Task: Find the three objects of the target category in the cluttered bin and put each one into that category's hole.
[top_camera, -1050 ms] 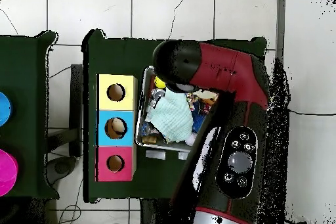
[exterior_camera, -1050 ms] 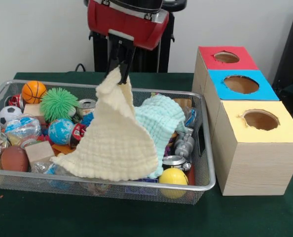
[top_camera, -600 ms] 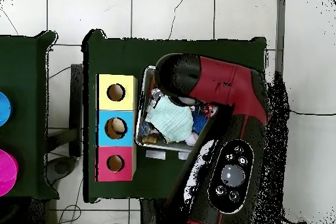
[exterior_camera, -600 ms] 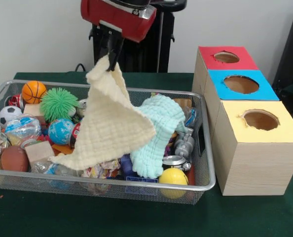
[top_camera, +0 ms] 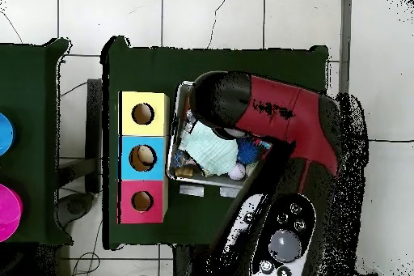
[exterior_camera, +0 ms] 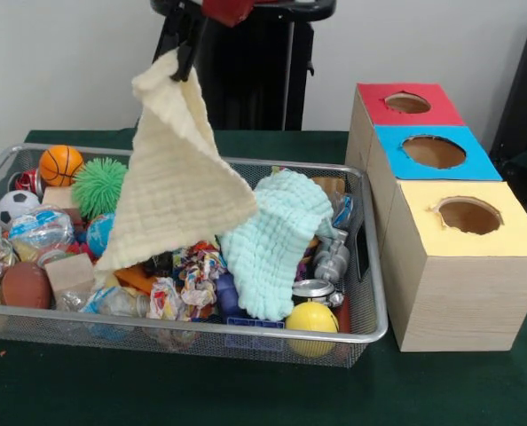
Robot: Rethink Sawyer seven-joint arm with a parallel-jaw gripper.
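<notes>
sitting at the left of the front view, the wire mesh bin (exterior_camera: 370, 330) is crowded: a soccer ball (exterior_camera: 13, 206), an orange basketball (exterior_camera: 60, 164), a green spiky ball (exterior_camera: 106, 185), a small brown football (exterior_camera: 26, 284) and a wooden block (exterior_camera: 71, 272) fill its left end. up at top centre-left, the gripper (exterior_camera: 187, 59) is clenched on one corner of a cream waffle cloth (exterior_camera: 175, 182), which hangs down in a triangle with its lower left corner touching the clutter. just right of it a mint green cloth (exterior_camera: 277, 235) is draped over the pile, with a yellow ball (exterior_camera: 312, 317) and a can (exterior_camera: 313, 289) below it. at the right stand three wooden boxes in a row, topped red (exterior_camera: 407, 104), blue (exterior_camera: 434, 152) and yellow (exterior_camera: 469, 216), each with a round hole. in the overhead view the red arm (top_camera: 279, 119) covers much of the bin.
</notes>
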